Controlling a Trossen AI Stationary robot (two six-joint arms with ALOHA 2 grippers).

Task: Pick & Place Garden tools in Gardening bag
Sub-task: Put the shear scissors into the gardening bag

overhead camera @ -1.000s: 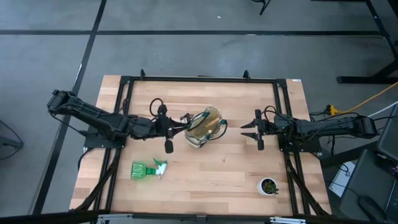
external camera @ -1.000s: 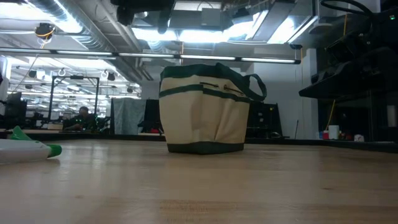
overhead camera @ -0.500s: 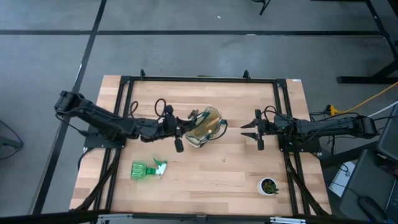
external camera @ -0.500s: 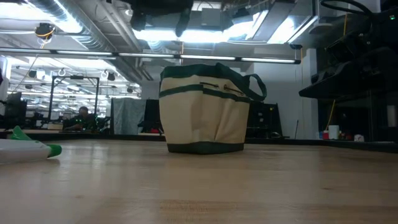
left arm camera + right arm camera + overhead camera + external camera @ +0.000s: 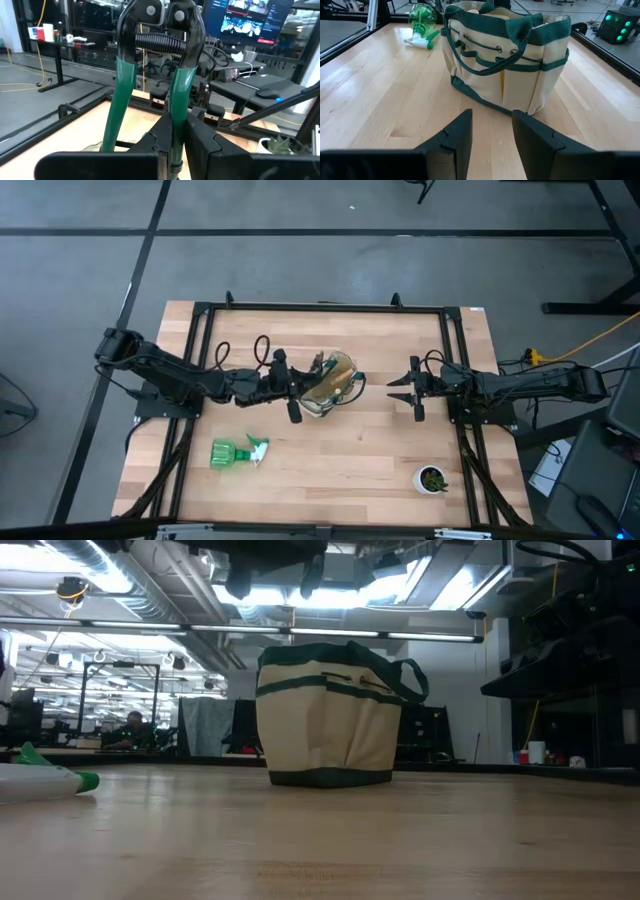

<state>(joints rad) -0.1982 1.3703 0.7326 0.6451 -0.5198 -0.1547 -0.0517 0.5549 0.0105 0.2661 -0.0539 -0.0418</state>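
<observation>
The cream canvas bag with dark green trim stands upright on its base at the table's middle; it also shows in the low view and the right wrist view. My left gripper is high at the bag's left rim, shut on the pruning shears, which have green handles and a black head with a spring. The green spray bottle lies on its side at the near left. My right gripper is open and empty, low over the table to the right of the bag. The rake and trowel do not plainly show. My left gripper pinches one green handle of the shears between its two fingers, near the handle's free end. The handle runs up above the fingers, across them. The other handle stands free beside it. The shears are lifted clear, head away from the gripper.
A small white pot with a green plant stands at the near right corner. A black metal frame runs around the table top. Bare wood lies between the bag and the near edge.
My left gripper has gone toward the table's right edge with the shears, from a little left of the bag up to the bag's left rim, staying high above the table. The right arm, the bag and the spray bottle have kept still.
</observation>
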